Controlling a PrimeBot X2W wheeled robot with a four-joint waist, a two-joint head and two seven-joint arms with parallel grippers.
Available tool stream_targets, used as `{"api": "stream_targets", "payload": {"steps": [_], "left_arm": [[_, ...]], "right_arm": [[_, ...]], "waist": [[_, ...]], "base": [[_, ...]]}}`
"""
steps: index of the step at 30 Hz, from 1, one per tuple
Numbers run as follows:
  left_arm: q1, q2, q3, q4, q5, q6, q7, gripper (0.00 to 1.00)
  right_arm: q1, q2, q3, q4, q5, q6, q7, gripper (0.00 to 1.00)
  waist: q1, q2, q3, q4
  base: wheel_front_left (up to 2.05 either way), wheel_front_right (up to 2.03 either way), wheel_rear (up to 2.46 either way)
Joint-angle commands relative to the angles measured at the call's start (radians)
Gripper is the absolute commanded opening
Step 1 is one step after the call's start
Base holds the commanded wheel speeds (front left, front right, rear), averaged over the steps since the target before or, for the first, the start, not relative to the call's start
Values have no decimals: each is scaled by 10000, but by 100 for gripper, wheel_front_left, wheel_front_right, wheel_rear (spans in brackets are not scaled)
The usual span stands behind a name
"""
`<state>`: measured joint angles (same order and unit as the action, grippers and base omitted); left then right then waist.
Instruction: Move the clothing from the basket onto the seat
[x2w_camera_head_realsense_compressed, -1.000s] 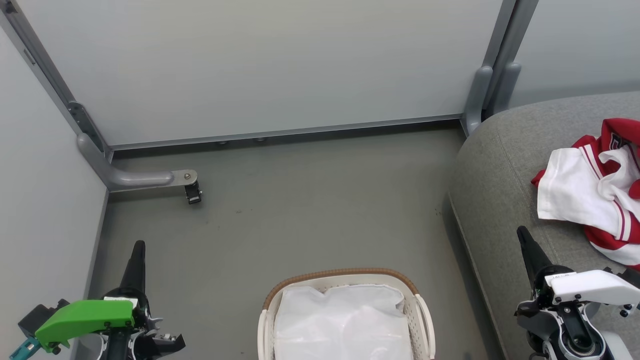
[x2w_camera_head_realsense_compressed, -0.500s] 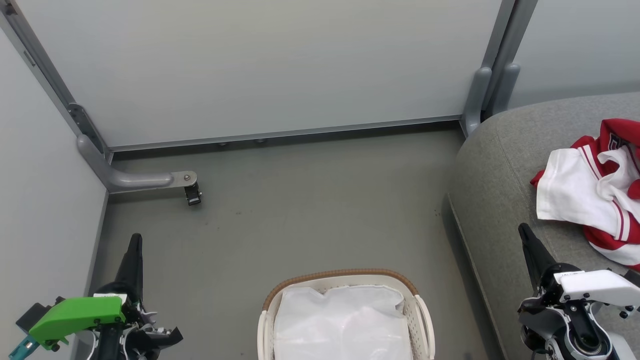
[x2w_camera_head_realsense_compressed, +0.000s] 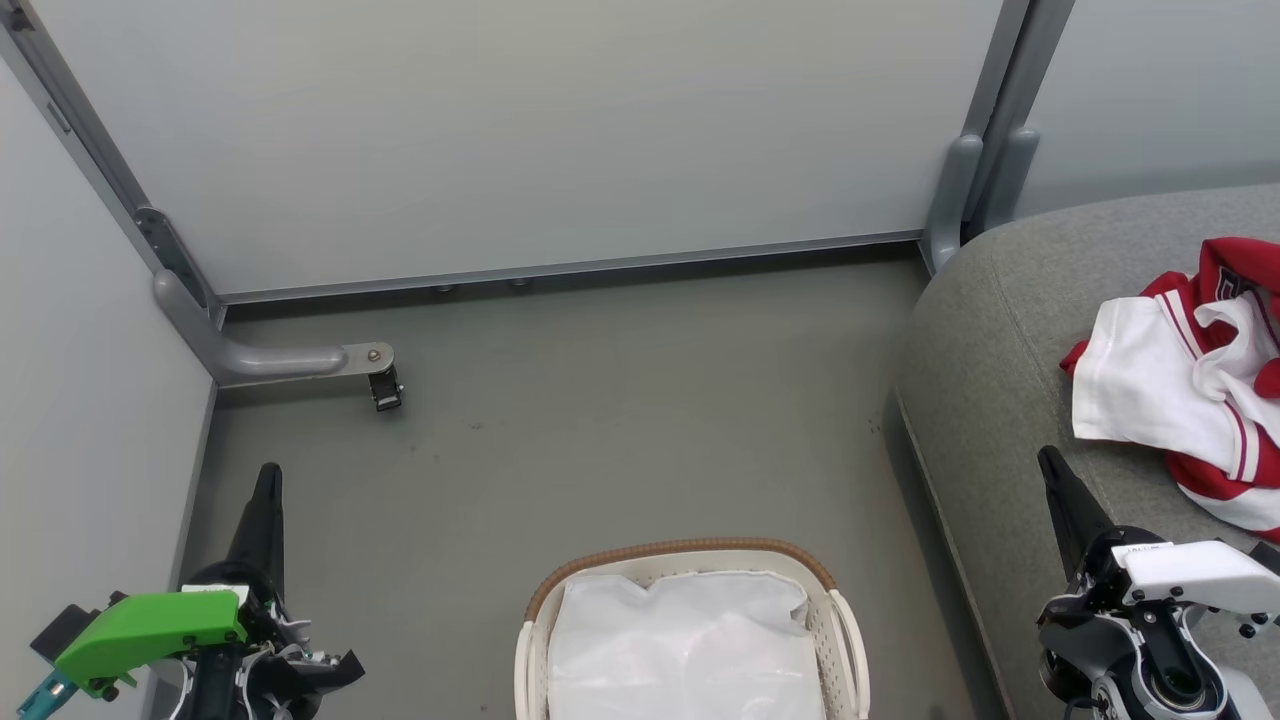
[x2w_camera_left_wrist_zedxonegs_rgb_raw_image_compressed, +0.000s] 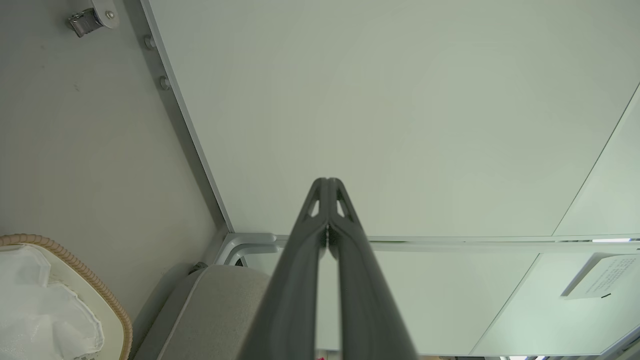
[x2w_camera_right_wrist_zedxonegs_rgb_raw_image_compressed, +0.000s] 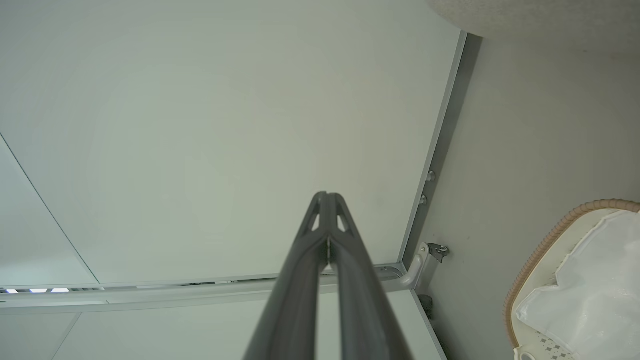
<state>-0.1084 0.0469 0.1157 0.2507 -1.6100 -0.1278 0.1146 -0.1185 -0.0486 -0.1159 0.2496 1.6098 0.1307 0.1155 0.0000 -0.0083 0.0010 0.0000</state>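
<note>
The clothing (x2w_camera_head_realsense_compressed: 1165, 400) is thin red and white sports fabric, so I judge it light, limp and a little slick. It will drape and trail rather than keep a shape. A pinch on a bunched fold or on the thicker red-striped trim should hold better than one on a flat white panel, where I might catch a single layer and have it slide out. Nothing about it looks fragile.

It lies crumpled on the seat (x2w_camera_head_realsense_compressed: 1000, 320), toward the right edge of the head view, and runs out of the picture there. The basket (x2w_camera_head_realsense_compressed: 680, 549) stands on the floor (x2w_camera_head_realsense_compressed: 620, 420) in front of me. It holds a plain white sheet (x2w_camera_head_realsense_compressed: 690, 640) and I see no red fabric in it, so by my reckoning the move is still to be done.

My right gripper (x2w_camera_head_realsense_compressed: 1049, 462) is clenched on nothing, fingers pressed together, showing against the near part of the seat. The clothing is ahead of it and to its right, near but apart. My left gripper (x2w_camera_head_realsense_compressed: 268, 475) is likewise closed and empty, over the floor left of the basket, well apart from the clothing.
</note>
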Motion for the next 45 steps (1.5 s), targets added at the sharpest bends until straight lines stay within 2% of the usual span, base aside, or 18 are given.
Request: {"api": "stream_targets", "payload": {"steps": [1,45], "left_arm": [[-120,62,21,-30,-32,-66,46,0],[-119,62,17,-32,-35,-63,42,0]], "right_arm": [[91,-24,-22,-27,31,0,31,0],[92,-26,-16,-26,35,0,26,0]], "waist": [[0,83,0,0],[0,83,0,0]], "base": [[0,0,0],[0,0,0]]}}
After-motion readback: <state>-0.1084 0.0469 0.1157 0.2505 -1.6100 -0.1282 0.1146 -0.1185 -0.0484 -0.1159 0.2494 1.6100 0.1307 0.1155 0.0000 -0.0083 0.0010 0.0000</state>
